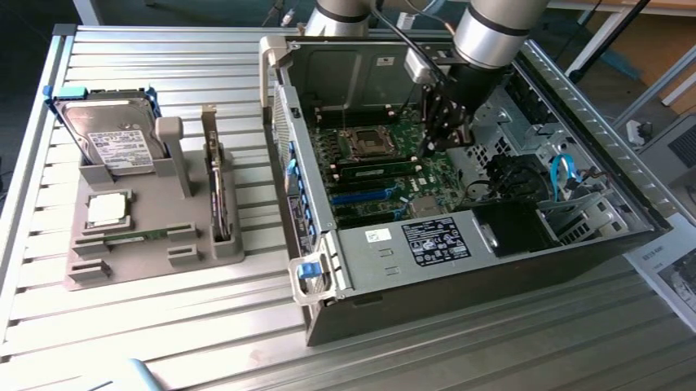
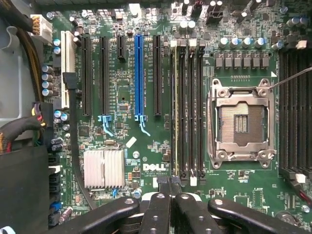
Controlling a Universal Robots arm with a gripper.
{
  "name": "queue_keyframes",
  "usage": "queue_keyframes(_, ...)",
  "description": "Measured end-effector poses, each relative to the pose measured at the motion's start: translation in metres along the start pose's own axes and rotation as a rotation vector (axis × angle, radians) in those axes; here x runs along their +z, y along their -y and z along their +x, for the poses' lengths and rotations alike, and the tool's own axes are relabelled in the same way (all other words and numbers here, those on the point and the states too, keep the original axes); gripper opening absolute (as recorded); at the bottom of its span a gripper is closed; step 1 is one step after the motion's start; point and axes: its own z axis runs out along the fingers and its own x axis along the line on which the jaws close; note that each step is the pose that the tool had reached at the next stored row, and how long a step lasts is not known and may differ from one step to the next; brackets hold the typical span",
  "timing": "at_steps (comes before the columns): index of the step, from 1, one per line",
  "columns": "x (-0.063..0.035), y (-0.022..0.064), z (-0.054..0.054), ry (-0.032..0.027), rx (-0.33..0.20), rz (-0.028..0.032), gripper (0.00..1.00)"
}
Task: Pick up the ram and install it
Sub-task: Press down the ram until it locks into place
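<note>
A ram (image 2: 174,107) stands on edge in the memory slot closest to the blue slot (image 2: 138,73), and looks seated. It also shows as a thin green strip (image 1: 376,171) on the motherboard in the exterior view. My gripper (image 2: 169,191) is shut, its black fingertips (image 2: 160,195) hanging over the near end of that slot. I cannot tell whether they touch the stick. In the exterior view the gripper (image 1: 438,145) reaches down into the open computer case (image 1: 326,269), beside the empty processor socket (image 1: 363,140). Another thin green stick (image 1: 136,236) stands on edge in the grey fixture (image 1: 98,273).
The fixture on the exterior view's left also holds a hard drive (image 1: 109,138), a square silver chip (image 1: 107,209) and an upright card (image 1: 218,195). Inside the case are a silver heatsink (image 2: 103,168), black cables (image 2: 19,126), empty memory slots (image 2: 192,107) and a blue cable (image 1: 560,175).
</note>
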Motion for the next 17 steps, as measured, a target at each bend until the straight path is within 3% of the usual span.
queue_keyframes(11,0.0064,0.0002,-0.0006,-0.0028,0.000,0.0001,0.10)
queue_keyframes(17,0.0081,0.0001,-0.0084,-0.0030,0.000,0.0001,0.10)
